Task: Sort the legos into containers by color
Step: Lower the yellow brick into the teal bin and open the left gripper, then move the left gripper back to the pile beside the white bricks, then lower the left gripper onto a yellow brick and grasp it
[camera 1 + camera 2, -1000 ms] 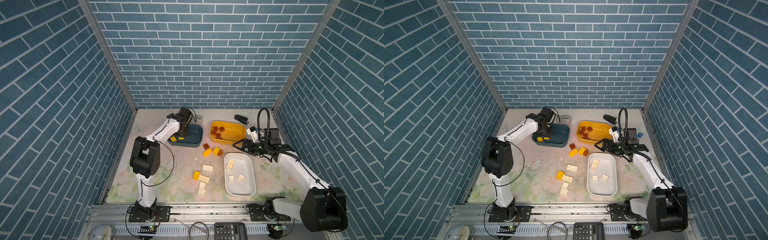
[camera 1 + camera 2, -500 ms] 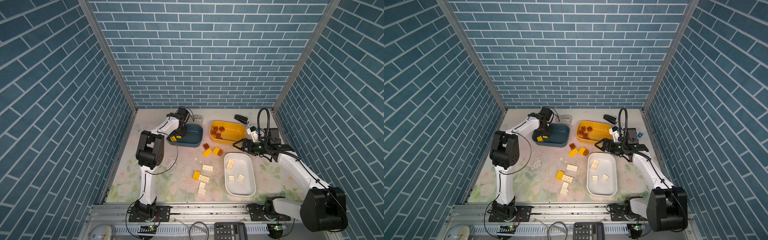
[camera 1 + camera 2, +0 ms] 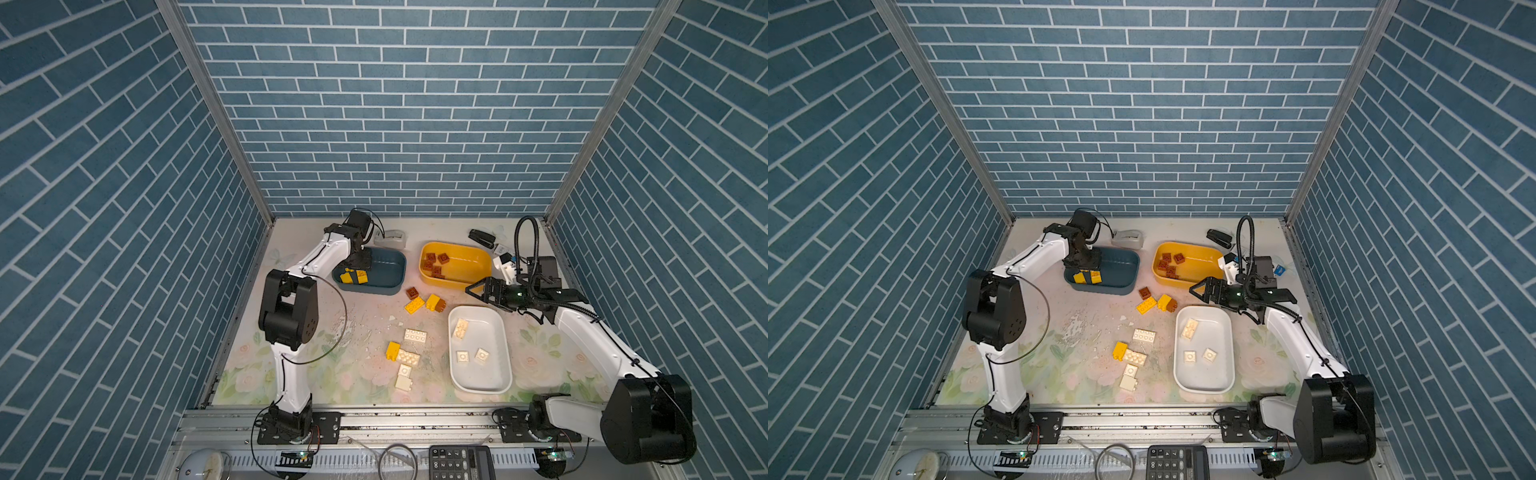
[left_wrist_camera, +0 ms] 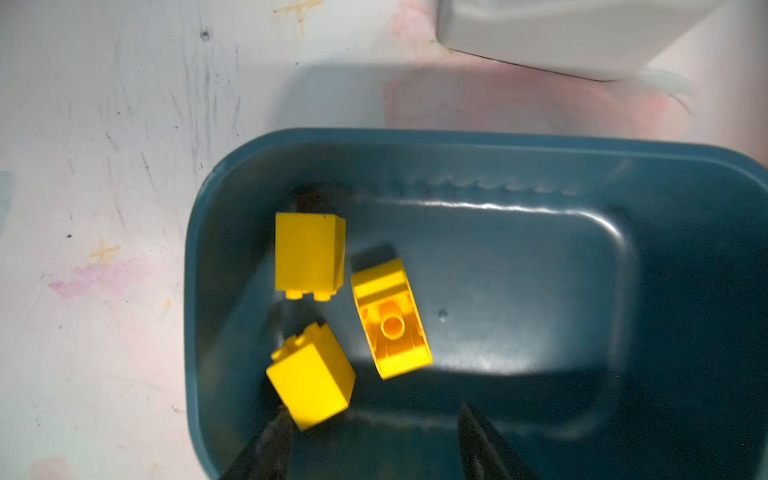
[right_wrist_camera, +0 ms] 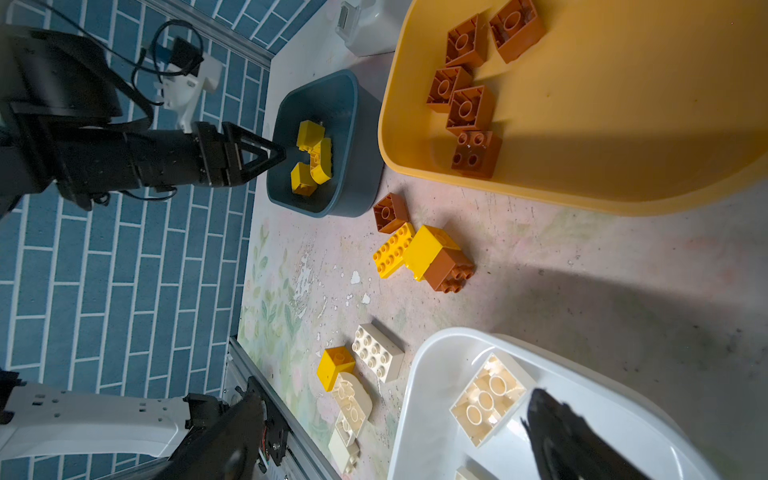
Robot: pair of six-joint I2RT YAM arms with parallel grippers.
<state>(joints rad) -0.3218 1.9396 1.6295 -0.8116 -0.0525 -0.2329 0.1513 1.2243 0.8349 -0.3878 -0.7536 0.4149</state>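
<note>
In both top views the left hand [image 3: 358, 264] hangs low in the dark blue tub [image 3: 390, 266], at the end that is away from the yellow tub [image 3: 465, 259]. The yellow legos [image 3: 353, 277] lie under it. The right hand [image 3: 478, 293] is wide and empty, well apart from the dark blue tub, over one end of the white tub [image 3: 494, 374]. Some loose legos [image 3: 414, 305] lie on the table [image 3: 345, 332] near the dark blue tub.

In the left wrist view the fingers [image 4: 266, 449] stand apart with nothing between them. Three yellow legos lie on the tub floor, and the nearest brick [image 4: 311, 382] seems to touch one finger. I think the step is the drop of a yellow piece. To finish it well, the hand should rise straight up, so that the finger does not drag this brick or catch the tub wall.

In the right wrist view the next yellow pieces lie just beside the dark blue tub: an oblong brick [image 5: 392, 249], and a joined pair [image 5: 436, 257] of one yellow and one brown brick. I would take the oblong one first, because the pair probably needs separating.
</note>
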